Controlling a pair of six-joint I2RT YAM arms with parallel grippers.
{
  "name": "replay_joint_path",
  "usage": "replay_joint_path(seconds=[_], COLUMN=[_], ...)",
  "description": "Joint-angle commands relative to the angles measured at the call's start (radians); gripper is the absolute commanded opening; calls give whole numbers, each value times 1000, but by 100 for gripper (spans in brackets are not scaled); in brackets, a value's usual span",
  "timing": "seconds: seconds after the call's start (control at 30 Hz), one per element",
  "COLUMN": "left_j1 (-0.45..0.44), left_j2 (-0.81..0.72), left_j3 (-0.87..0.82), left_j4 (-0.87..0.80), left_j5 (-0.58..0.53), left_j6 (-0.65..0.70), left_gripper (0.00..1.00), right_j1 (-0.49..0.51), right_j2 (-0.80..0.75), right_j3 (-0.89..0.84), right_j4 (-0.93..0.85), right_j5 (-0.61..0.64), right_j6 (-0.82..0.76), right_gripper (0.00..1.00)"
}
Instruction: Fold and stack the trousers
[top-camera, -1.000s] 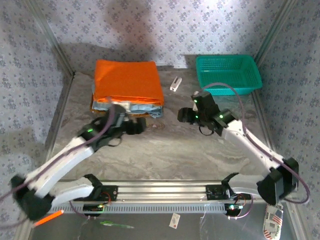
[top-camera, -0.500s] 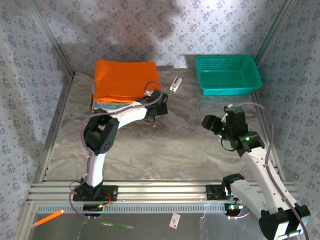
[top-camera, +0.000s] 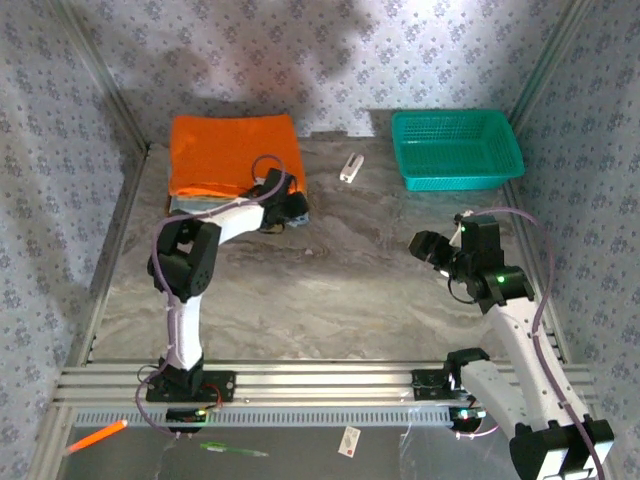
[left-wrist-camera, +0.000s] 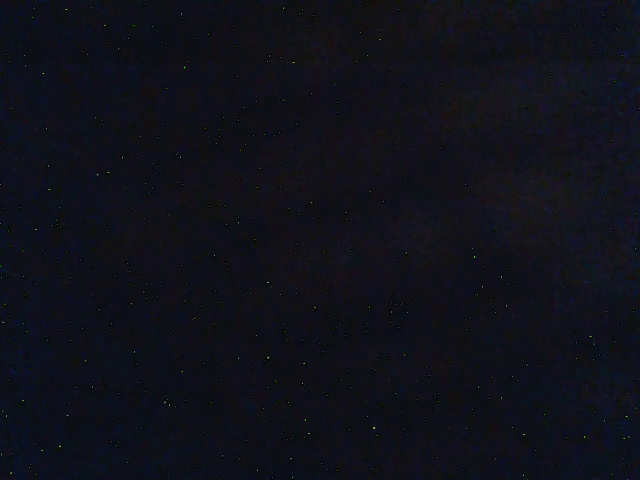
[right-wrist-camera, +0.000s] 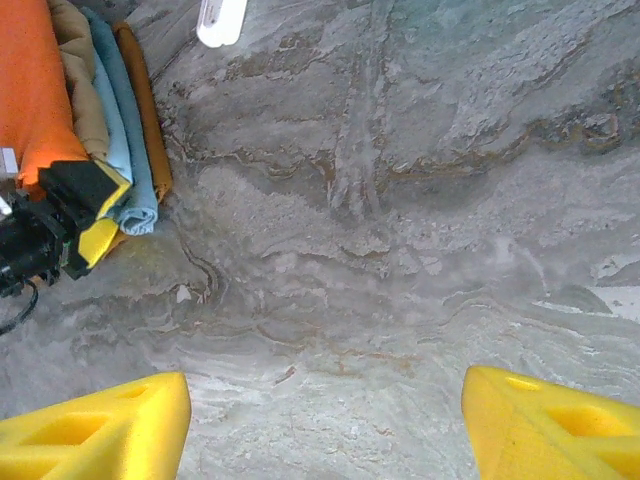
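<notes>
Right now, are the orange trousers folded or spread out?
Folded: the trousers lie as a compact rectangle on the folded cloths.

— What else is lying on the desk in front of you?

— A teal mesh basket at my far right, nothing in it. A small white stick-shaped thing lies well to its left, apart from everything; I can't tell what it is.

— And the folded cloths?

— From my right wrist I see three folded edges side by side: a tan cloth, a light blue cloth, and a brownish one lowest, touching the grey marbled top.

— Anything nearer to you?

— Below the metal rail: an orange pen, a green pen and a white tag. Patterned wallpaper stands on three sides.
</notes>
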Motion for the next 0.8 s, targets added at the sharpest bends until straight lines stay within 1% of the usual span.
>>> replay_joint_path(seconds=[0.0,0.1,0.2,0.33,0.47,0.57,0.77], left_j1=[118,165,205,255,279,288,317], left_j2=[-19,-30,-46,-39,9,41,26], left_j3=[-61,-56,-53,-6,73,128,101], left_j4=[-89,-105,-116,-163,-200,-246,-231], left_j5=[-61,-8,21,45,67,60,85], left_j6=[-23,19,63,138,191,222,234], left_gripper=[79,79,79,80,79,79,80], right_j1=[-5,-5,-6,-12,-18,-20,-25], right_j2=[-11,-16,-18,-32,-43,-43,-47], right_j3=[-2,4,16,27,30,36,47], right_j4=[-6,-5,-19,-41,-47,-49,-62], right_j5=[-24,-24,-20,-18,-21,-28,-28], right_j6=[-5,-4,-10,-21,-21,-21,-26], right_gripper=[73,73,73,73,73,73,73])
